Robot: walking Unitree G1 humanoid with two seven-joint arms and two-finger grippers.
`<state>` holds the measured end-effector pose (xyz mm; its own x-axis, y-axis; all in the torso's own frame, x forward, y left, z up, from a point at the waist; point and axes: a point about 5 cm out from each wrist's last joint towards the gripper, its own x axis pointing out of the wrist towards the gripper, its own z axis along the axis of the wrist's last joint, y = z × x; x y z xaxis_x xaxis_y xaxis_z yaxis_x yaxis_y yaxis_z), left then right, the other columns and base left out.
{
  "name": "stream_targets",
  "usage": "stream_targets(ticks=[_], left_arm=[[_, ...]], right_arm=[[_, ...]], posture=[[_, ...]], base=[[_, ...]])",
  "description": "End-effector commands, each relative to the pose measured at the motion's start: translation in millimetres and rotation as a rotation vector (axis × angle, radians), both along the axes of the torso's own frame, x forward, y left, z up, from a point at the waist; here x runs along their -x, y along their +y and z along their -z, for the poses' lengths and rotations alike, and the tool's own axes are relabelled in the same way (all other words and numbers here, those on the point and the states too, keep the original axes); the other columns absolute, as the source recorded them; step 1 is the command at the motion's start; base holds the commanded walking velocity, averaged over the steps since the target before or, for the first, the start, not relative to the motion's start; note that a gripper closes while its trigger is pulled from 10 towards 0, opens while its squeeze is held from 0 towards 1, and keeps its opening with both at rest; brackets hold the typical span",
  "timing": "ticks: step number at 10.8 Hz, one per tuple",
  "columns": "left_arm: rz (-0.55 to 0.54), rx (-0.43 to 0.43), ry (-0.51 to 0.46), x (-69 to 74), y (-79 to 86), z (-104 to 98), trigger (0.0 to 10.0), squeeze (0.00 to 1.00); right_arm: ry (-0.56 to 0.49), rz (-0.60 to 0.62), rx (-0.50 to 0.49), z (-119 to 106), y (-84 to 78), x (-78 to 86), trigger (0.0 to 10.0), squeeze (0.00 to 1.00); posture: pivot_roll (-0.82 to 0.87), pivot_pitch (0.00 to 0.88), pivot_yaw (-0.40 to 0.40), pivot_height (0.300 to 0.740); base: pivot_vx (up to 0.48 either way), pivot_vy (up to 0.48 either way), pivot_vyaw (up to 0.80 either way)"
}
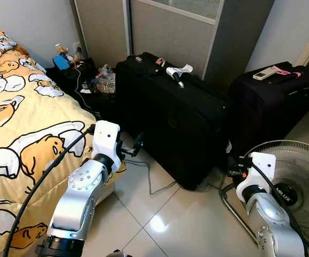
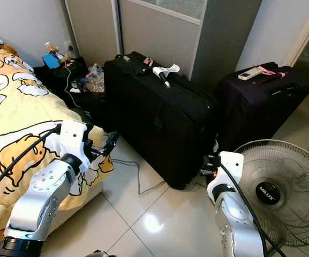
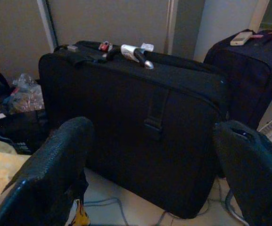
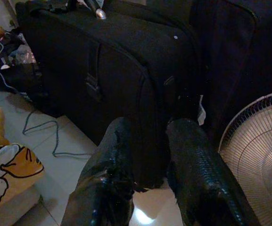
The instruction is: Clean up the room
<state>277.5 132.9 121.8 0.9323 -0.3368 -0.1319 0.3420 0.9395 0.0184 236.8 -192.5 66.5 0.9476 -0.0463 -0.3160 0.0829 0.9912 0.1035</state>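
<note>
Left eye view: bedroom corner, big black suitcase (image 1: 181, 128) standing at about 12 o'clock, second dark suitcase (image 1: 274, 101) at 2 o'clock, bed with the egg-cartoon blanket (image 1: 20, 123) at 9 o'clock, floor fan (image 1: 291, 187) at 4 o'clock.
Left gripper (image 3: 150, 183): fingers spread wide, nothing in them, hanging in front of the big suitcase, beside the bed edge.
Right gripper (image 4: 147, 179): fingers close together with a narrow gap, empty as far as I can see, low down between the big suitcase and the fan.
Stuff to tidy: hairbrush-looking thing with a white tag (image 1: 176, 74) plus small bits on top of the big suitcase, a remote (image 1: 265, 73) on the other case, pile of clutter (image 1: 84, 75) at 11 o'clock by the wall, loose cable (image 1: 151, 182) on the tiles.
Progress: honestly looks barely started, everything's lying around and neither gripper has anything.
Hard to tell: what's actually in the clutter pile, too small and tangled. Fan and bed are cut off at the edges, wrist views are pretty dark.
</note>
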Motion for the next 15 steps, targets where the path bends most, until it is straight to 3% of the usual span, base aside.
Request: stream_targets(ticks=[1, 11, 12, 13, 15], left_arm=[[-0.273, -0.023, 0.156, 38.8, 42.9, 11, 10.0, 0.0], [-0.276, -0.025, 0.152, 39.7, 43.4, 12, 10.0, 0.0], [-0.281, -0.047, 0.131, 37.2, 40.7, 10, 10.0, 0.68], [-0.279, -0.046, 0.127, 37.0, 40.2, 9, 10.0, 1.0], [-0.288, -0.026, 0.134, 38.8, 41.1, 6, 10.0, 1.0]], right_arm=[[-0.1, -0.055, 0.1, -38, 21.8, -5.1, 10.0, 0.0], [-0.098, -0.058, 0.114, -38, 20.5, -6.3, 10.0, 0.0], [-0.066, -0.143, 0.059, -32, 29.2, -24.1, 10.0, 1.0], [-0.058, -0.149, 0.037, -30, 31.1, -25.3, 10.0, 1.0], [-0.062, -0.153, 0.034, -32, 31.3, -25.4, 10.0, 1.0]], posture=[[0.04, 0.0, -0.044, 0.74], [0.04, 0.0, -0.048, 0.74], [0.11, 0.0, -0.121, 0.74], [0.11, 0.0, -0.12, 0.74], [0.11, 0.0, -0.119, 0.74]], base=[[0.0, 0.0, 0.0], [0.0, 0.0, 0.0], [0.0, 0.0, 0.0], [0.0, 0.0, 0.0], [0.0, 0.0, 0.0]])
